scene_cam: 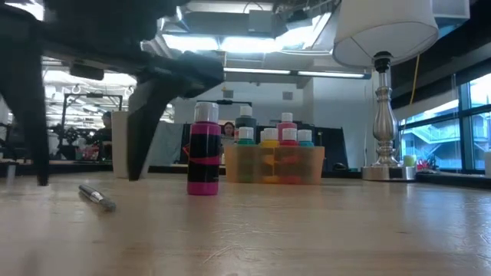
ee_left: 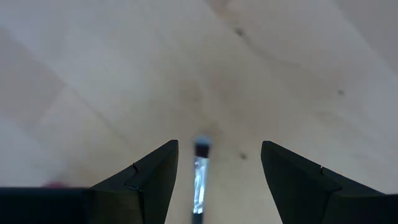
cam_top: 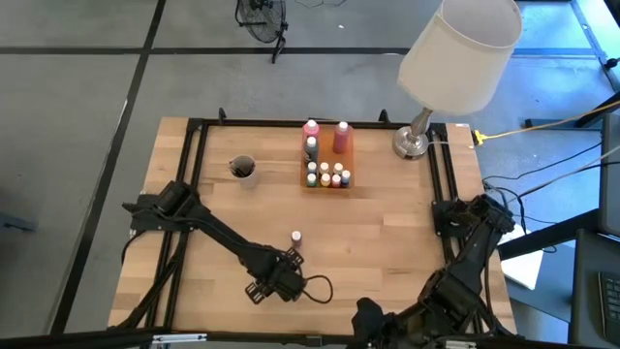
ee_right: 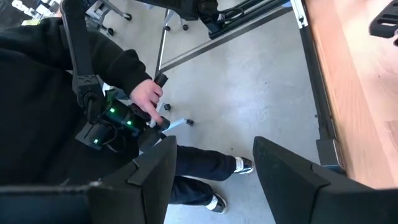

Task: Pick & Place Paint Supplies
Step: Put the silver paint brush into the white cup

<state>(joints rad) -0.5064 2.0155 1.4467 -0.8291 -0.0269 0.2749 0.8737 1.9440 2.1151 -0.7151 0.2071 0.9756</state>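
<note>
While the wooden table [cam_top: 387, 242] fills the middle of the high view, with the white-shaded lamp [cam_top: 455, 53] at its upper right, the step in hand is judged to be the pickup of a thin brush [ee_left: 199, 180] by the left gripper [cam_top: 281, 276], which hangs low over the boards at lower centre. The right gripper [ee_right: 214, 177] is parked off the table's lower right edge, jaws apart and empty, with a person's hand [ee_right: 148, 96] seen on a controller beyond it. A tray [cam_top: 326, 173] of small capped bottles sits at upper centre, two taller bottles at its back edge, and a light cup [cam_top: 242, 169] stands to its left. A single pink bottle [cam_top: 296, 237] stands alone just above the left gripper. In the left wrist view the brush is seen lying on the wood between the two fingers [ee_left: 146, 180], which are spread wide and hold nothing. For a clean grip, the jaws should be kept centred across the handle, lowered until the tips nearly meet the wood, and closed squarely, so that the thin handle is not rolled aside. The pink bottle nearby should be kept clear of.
</note>
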